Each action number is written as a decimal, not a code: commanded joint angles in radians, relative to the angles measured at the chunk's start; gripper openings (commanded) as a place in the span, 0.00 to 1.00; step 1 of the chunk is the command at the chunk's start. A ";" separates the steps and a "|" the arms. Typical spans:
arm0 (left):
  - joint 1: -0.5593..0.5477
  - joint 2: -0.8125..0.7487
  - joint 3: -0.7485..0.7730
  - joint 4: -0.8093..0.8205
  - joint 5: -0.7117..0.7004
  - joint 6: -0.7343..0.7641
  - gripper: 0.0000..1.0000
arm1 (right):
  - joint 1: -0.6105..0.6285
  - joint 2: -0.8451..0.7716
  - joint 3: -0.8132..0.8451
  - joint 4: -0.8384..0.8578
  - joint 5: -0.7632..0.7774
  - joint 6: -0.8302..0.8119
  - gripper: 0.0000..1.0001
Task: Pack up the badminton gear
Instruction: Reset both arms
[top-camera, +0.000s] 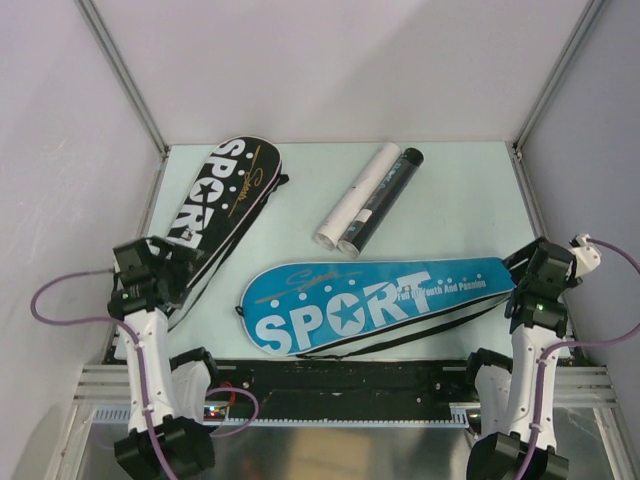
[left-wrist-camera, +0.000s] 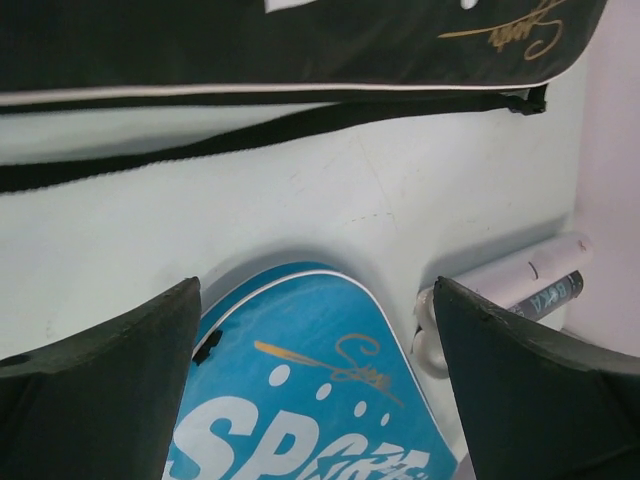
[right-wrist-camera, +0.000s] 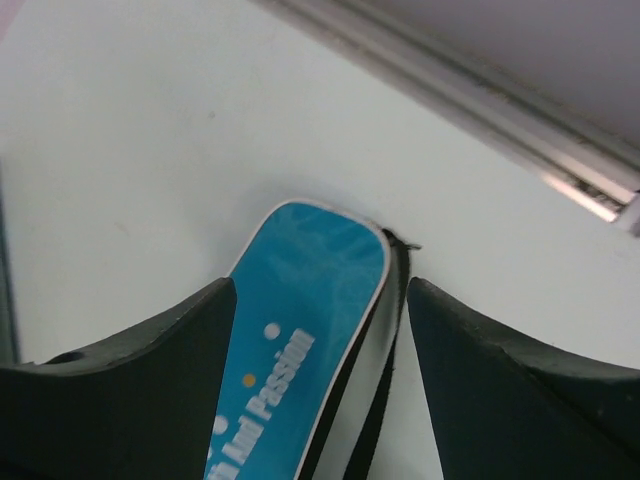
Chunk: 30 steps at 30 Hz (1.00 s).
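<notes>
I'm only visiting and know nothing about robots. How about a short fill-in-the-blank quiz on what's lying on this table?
1. The big word printed on the blue cover is ____.
2. The white tube lies right beside a second tube, which is coloured ____.
3. The gripper whose fingers flank the blue cover's narrow end belongs to the ____ arm.

Missing words: SPORT; black; right.

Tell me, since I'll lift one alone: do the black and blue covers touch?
Apart. Left wrist view shows bare table between black cover and blue cover.
</notes>
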<state>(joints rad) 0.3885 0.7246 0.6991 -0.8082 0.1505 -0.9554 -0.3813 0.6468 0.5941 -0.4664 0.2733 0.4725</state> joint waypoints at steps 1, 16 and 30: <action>-0.044 0.037 0.119 0.050 -0.051 0.143 0.98 | 0.088 0.050 0.080 -0.052 -0.150 0.026 0.75; -0.579 0.127 0.192 0.237 0.148 0.558 0.98 | 1.077 0.192 0.307 -0.043 -0.161 -0.050 0.98; -0.637 -0.292 0.021 0.489 0.266 0.661 0.98 | 1.240 -0.105 0.343 -0.176 0.205 0.087 1.00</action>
<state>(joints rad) -0.2424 0.4854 0.7799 -0.4370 0.4221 -0.3229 0.8524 0.5930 0.9024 -0.5858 0.2836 0.5056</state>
